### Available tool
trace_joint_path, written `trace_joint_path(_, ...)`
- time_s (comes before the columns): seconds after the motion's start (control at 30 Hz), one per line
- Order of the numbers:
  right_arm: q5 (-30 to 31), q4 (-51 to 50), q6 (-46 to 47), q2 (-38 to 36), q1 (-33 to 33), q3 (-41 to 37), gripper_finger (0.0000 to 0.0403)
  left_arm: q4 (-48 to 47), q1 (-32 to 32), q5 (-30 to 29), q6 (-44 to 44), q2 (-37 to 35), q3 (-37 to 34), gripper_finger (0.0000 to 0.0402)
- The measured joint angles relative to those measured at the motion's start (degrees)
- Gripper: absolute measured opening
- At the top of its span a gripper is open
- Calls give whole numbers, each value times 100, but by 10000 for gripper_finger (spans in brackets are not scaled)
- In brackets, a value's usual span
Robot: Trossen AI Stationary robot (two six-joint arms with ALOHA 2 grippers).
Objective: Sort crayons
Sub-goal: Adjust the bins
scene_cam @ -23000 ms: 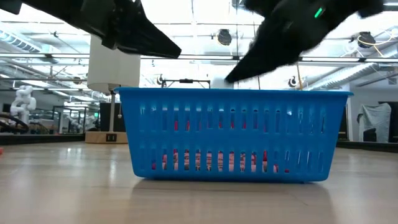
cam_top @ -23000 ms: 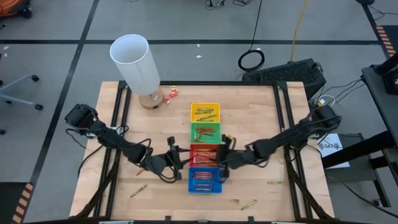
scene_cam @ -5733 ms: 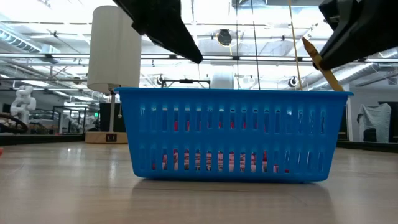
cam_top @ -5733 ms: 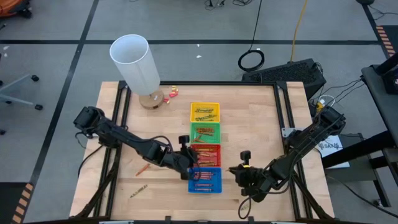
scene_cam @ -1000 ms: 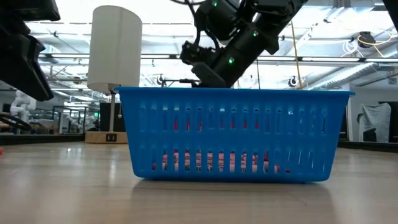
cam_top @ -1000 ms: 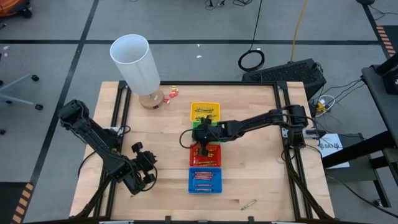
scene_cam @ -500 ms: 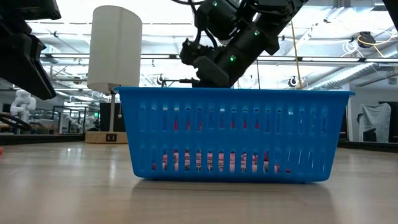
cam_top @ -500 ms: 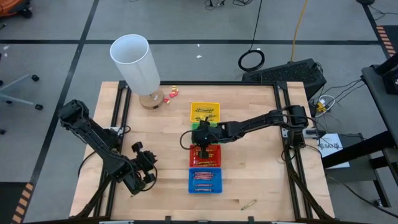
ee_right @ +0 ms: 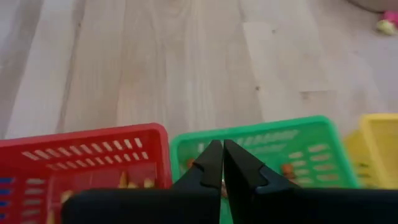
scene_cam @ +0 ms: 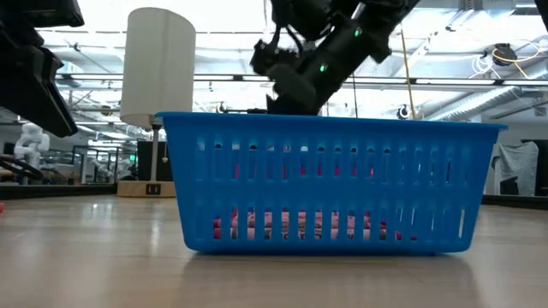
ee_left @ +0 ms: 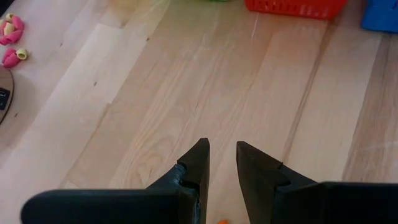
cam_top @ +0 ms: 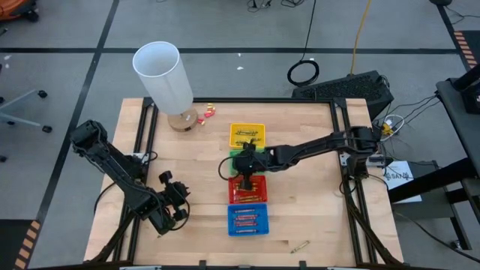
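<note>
Most of the thin crayons [cam_top: 247,218] already lie in the four holey plastic trays [cam_top: 247,188], one stray crayon [cam_top: 301,246] waits on the smooth wooden tabletop [cam_top: 316,175] near the front, the right gripper [cam_top: 245,180] has closed fingers, and the left gripper [cam_top: 171,212] is slightly open, holding nothing visible.

1. This is a robot lab or big workshop, not a home.
2. A light wooden table [cam_top: 300,150] with black metal rails stands on a grey floor [cam_top: 225,67] marked with dark tape lines.
3. Black cables lie on the floor, one in a round coil [cam_top: 303,73] beyond the table's far side.
4. A grey office chair base [cam_top: 19,105] stands far to the left.
5. The low view shows a high ceiling with bright lights and long pipes [scene_cam: 214,81].
6. A white robot figure [scene_cam: 32,137] stands far back on the left.
</note>
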Motion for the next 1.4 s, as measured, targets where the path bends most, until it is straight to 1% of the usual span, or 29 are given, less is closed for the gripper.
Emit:
trace_joint_path(0.2, -19, -822, -8, -617, 81, 43, 0, 42, 0, -63, -73, 0, -179, 80)
trace_joint_path(0.3, -41, -1382, -6, -907, 333, 45, 0, 164, 0, -61, -197, 0, -299, 80)
trace_joint_path(0.37, -209, -1558, 16, -1043, 566, 43, 0, 336, 0, -39, -195, 0, -376, 80)
trace_joint_path(0.47, -804, -1432, 140, -1093, 982, 45, 0, 462, 0, -38, -192, 0, -429, 80)
trace_joint_path(0.5, -906, -1330, 211, -1072, 1134, 45, 0, 455, 0, -60, -192, 0, -431, 80)
trace_joint_path(0.7, -904, -614, 728, -737, 1988, 45, 0, 466, 0, -347, 7, 0, -431, 80)
trace_joint_path(0.83, -548, -80, 1071, -625, 2502, 45, 0, 453, 0, -481, 169, 0, -431, 80)
trace_joint_path(0.97, -135, 235, 1358, -502, 2964, 47, 0, 472, 0, -593, 254, 0, -431, 80)
trace_joint_path(1.1, 234, 437, 1560, -234, 3240, 47, 0, 555, 0, -677, 266, 0, -431, 80)
trace_joint_path(1.23, 540, 971, 1491, 110, 3410, 73, 0, 605, 0, -800, 260, 0, -431, 80)
trace_joint_path(1.37, 1019, 663, 1467, 485, 3542, 373, 0, 699, 0, -817, 258, 0, -431, 80)
trace_joint_path(1.4, 1059, 581, 1419, 560, 3559, 439, 0, 739, 2, -817, 258, 0, -431, 80)
